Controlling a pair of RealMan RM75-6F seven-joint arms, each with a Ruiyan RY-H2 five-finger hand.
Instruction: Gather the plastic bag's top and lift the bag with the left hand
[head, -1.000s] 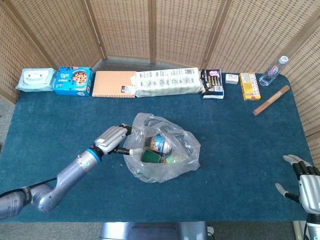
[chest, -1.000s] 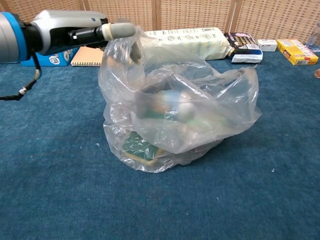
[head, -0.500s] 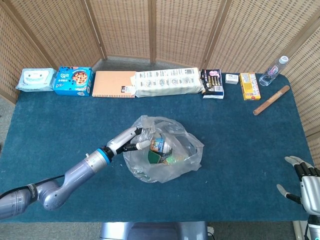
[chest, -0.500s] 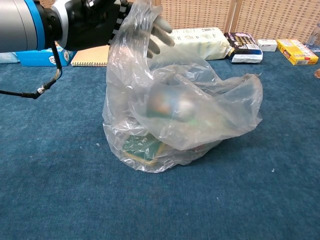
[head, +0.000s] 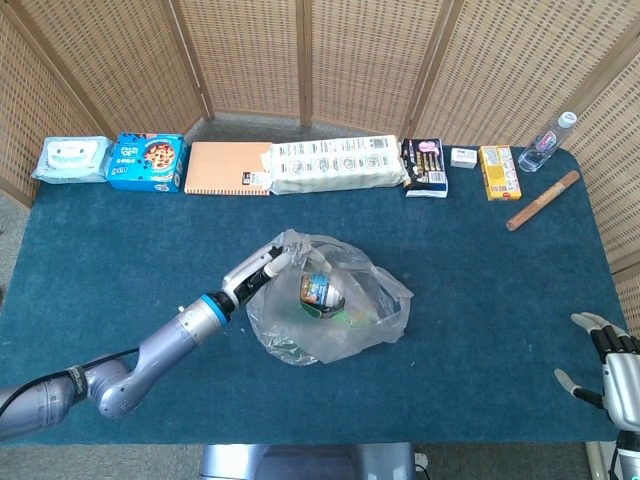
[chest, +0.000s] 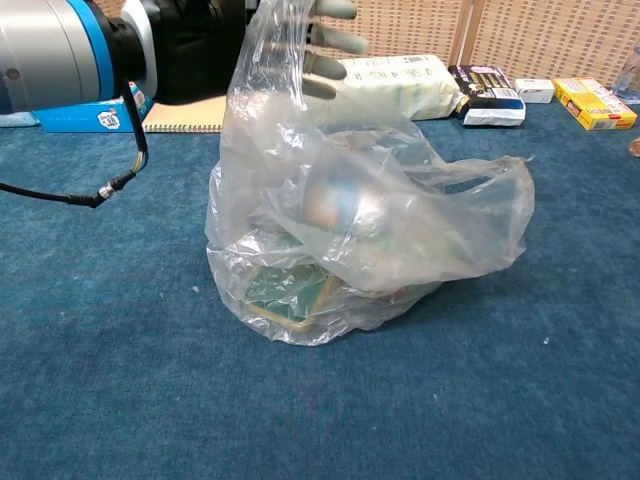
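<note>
the left hand (chest: 262, 45) held only one edge of the bag (head: 330, 310), so the open side could sag and spill things out.

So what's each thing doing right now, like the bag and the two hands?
Plastic bag: on the table, one top edge pulled up, the rest slumped.
Left hand: holds the bag's raised top edge.
Right hand: open, holds nothing.
Water bottle: upright, capped.
</note>
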